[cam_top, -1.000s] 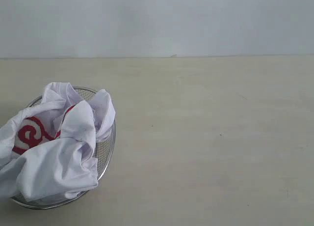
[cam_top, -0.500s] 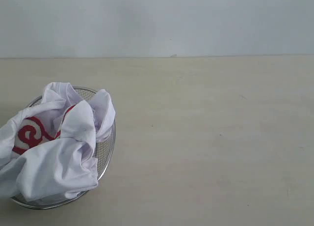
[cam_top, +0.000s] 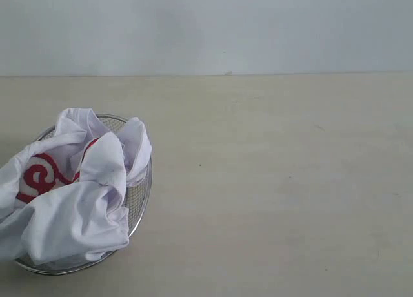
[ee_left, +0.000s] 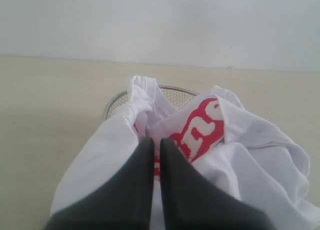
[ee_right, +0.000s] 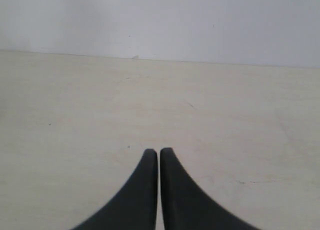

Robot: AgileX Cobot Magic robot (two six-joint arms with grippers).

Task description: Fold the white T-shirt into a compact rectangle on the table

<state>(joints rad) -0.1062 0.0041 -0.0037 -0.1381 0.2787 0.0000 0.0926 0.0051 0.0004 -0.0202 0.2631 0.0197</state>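
Note:
The white T-shirt point(cam_top: 71, 200) lies crumpled in a round wire-mesh basket point(cam_top: 137, 197) at the front left of the table point(cam_top: 271, 181), its red lettering showing. In the left wrist view the T-shirt point(ee_left: 250, 140) fills the basket point(ee_left: 175, 94), and my left gripper point(ee_left: 156, 140) hovers just short of it, shut, with nothing between its dark fingers point(ee_left: 135, 180). My right gripper point(ee_right: 159, 151) is shut and empty over bare table point(ee_right: 225, 120). Neither gripper shows in the exterior view.
The mesh basket stands near the table's front left corner. A pale wall point(cam_top: 206, 26) rises behind the table's far edge. Beige tabletop stretches to the right of the basket.

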